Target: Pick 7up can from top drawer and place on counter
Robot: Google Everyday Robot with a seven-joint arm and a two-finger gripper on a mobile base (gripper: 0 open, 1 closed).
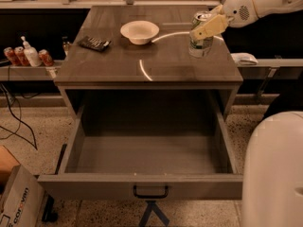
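The 7up can (200, 42), silvery with a pale green label, stands upright at the right side of the counter (118, 63). My gripper (207, 26) comes in from the upper right and its cream fingers (210, 27) are closed around the can's upper part. The can's base is at, or just above, the counter top. The top drawer (142, 186) is pulled fully open toward me and its inside is empty; the small black handle (150, 192) shows on its front panel.
A white bowl (139, 31) and a dark flat object (94, 43) lie on the counter's far left part. Red cans (45, 57) and a white pump bottle (30, 53) stand on a shelf at left. My white body (274, 169) fills the lower right.
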